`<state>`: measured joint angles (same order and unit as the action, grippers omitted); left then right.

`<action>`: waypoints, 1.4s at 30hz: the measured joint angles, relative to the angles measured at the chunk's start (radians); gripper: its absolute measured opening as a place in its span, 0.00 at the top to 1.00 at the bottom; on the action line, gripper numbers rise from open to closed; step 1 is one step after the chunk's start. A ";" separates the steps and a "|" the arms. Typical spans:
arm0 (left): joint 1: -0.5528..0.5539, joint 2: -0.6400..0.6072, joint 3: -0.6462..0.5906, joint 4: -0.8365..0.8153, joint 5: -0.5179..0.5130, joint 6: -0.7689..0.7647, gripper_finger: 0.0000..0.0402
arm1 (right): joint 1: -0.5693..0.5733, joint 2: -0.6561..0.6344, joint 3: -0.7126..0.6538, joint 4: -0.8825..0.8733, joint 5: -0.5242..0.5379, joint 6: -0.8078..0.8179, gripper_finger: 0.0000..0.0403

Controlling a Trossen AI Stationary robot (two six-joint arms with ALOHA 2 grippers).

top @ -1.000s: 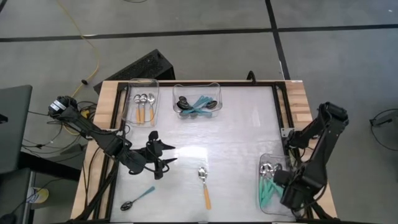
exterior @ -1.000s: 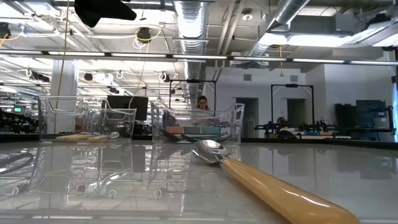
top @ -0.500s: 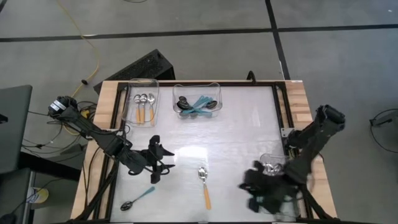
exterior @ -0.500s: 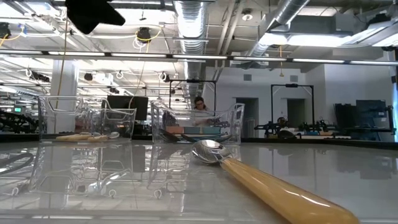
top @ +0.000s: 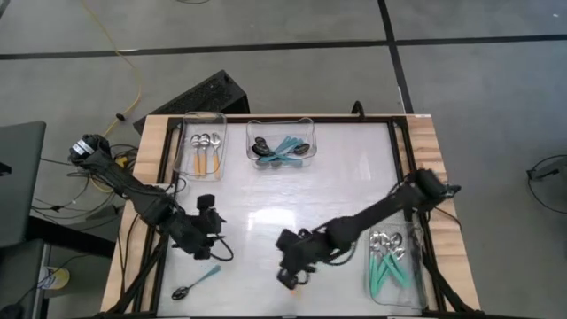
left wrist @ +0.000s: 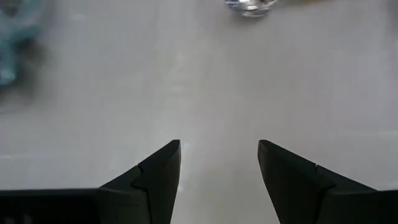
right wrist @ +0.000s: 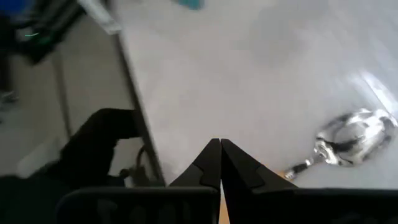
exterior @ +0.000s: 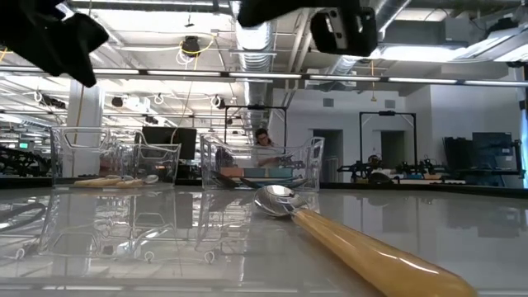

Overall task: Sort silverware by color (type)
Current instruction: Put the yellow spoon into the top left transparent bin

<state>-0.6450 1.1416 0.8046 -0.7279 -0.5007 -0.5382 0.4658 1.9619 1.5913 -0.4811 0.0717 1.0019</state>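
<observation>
An orange-handled spoon (exterior: 355,247) lies flat on the table near its front middle, its shiny bowl (right wrist: 349,140) pointing toward the far edge. My right gripper (right wrist: 219,163) hovers shut just above it, the arm reaching in from the right (top: 290,264). A teal-handled spoon (top: 197,283) lies at the front left. My left gripper (left wrist: 217,163) hangs open above the bare table a little beyond that spoon (top: 211,237), with nothing between its fingers.
At the far left stands a clear bin (top: 202,151) with orange-handled spoons, and beside it a clear bin (top: 282,149) with teal and blue ones. A third bin (top: 390,261) with teal spoons stands at the front right. Bare table lies between them.
My right gripper has swung fast from the front-right bin toward the table's left, ending over the orange-handled spoon. My left gripper has tipped further downward and drifted a little toward the near left, staying open. The spoons on the table have not moved.
</observation>
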 joint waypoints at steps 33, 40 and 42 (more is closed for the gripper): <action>-0.265 -0.064 0.000 -0.044 -0.151 -0.043 0.50 | 0.021 0.477 0.511 -0.595 -0.022 0.363 0.40; -0.265 -0.064 0.000 -0.041 -0.152 -0.052 0.50 | 0.025 0.510 0.515 -0.612 -0.002 0.386 0.56; -0.265 -0.064 0.000 -0.041 -0.156 -0.055 0.50 | 0.026 0.511 0.515 -0.635 0.027 0.390 0.68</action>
<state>-0.9104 1.0775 0.8043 -0.7686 -0.6565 -0.5930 0.4923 2.4733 2.1063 -1.1160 0.0985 1.3915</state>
